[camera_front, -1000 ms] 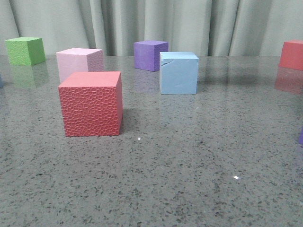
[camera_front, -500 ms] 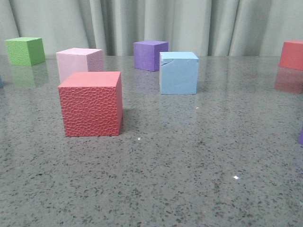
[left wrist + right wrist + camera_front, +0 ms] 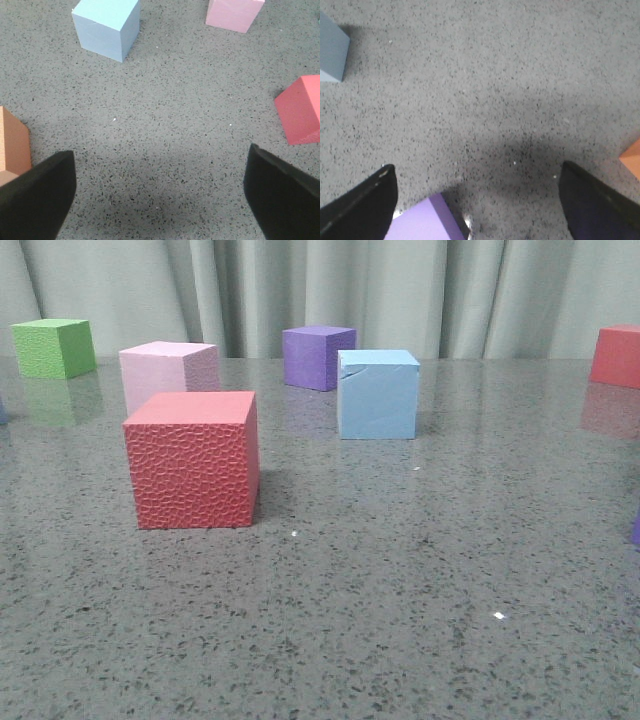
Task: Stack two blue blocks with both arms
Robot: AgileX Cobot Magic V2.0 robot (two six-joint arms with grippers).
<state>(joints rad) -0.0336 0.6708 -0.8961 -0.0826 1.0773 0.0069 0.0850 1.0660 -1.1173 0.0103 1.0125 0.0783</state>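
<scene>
1 blue block (image 3: 377, 395) stands on the table (image 3: 400, 590), right of the red cube (image 3: 192, 460), before the purple cube (image 3: 317, 357).

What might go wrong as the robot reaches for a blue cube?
The light blue foam cube stands close to a darker purple cube and behind a large red textured cube, so an arm could bump either. Only one blue cube shows fully in the front view, so the second may be hard to find.
</scene>
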